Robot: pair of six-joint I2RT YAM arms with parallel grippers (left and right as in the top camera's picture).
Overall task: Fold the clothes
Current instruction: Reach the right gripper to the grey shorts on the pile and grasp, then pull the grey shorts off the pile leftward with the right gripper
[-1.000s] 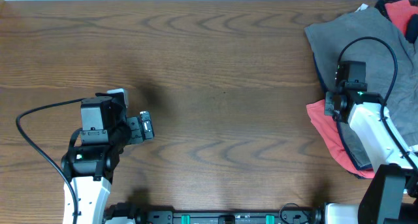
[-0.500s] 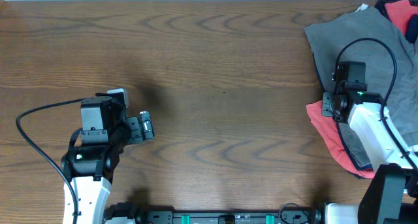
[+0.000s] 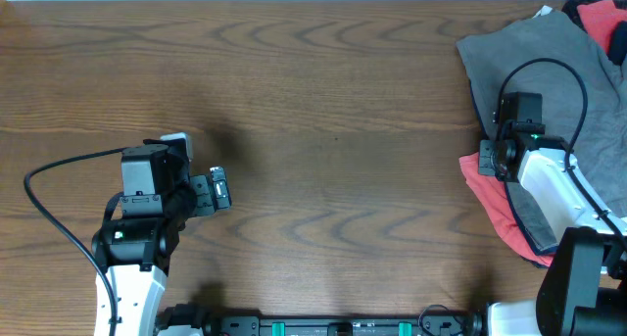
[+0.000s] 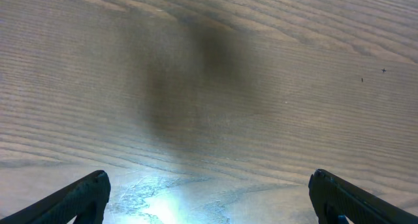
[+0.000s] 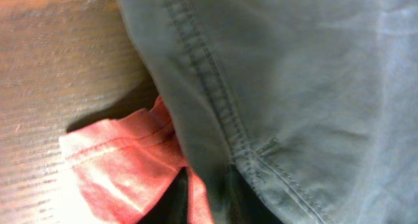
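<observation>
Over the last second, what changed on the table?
The right tool and its arm crept slightly left, above the edge where the mid-grey woven trousers overlap the red fabric garment. No take-hold or release shows. The left tool, both garments and the brown wooden table stayed as they were.

Brown wood-grain table [image 3: 333, 130], viewed from above. A heap of clothing lies at its right end: grey trousers [image 3: 529, 57] on top, with a red garment [image 3: 480, 179] spread directly on the wood below their seamed edge. A thin navy edge [image 3: 474, 106], possibly another garment, borders the trousers.
</observation>
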